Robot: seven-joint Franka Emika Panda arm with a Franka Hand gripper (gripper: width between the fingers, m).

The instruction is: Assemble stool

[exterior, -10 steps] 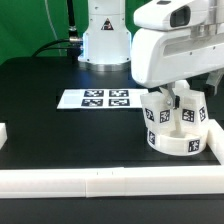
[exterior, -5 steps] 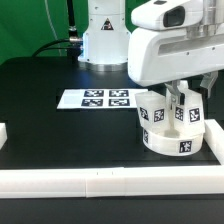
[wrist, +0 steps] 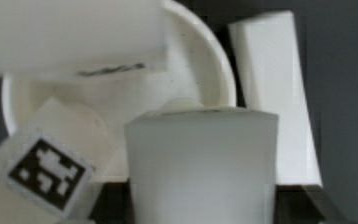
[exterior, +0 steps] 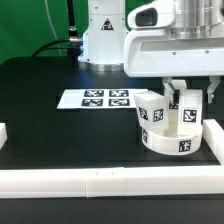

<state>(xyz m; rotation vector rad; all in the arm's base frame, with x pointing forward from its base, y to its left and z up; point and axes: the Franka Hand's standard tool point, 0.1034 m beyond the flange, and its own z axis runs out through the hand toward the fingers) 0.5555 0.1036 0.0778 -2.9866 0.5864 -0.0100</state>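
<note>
Black tabletop [exterior: 60, 140] carries the marker board [exterior: 94, 98] and stool [exterior: 172, 128]; fingers' [exterior: 180, 100] grip unclear.

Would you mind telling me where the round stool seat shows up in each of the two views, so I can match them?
Exterior view: the seat disc sits at the exterior view's right, below the gripper, legs standing in it, close to the front border rail.
Wrist view: its curved white rim arcs behind a close, blurred leg.
Shared landmark: the white border rail beside the seat, probably the exterior view's right-hand rail.
</note>
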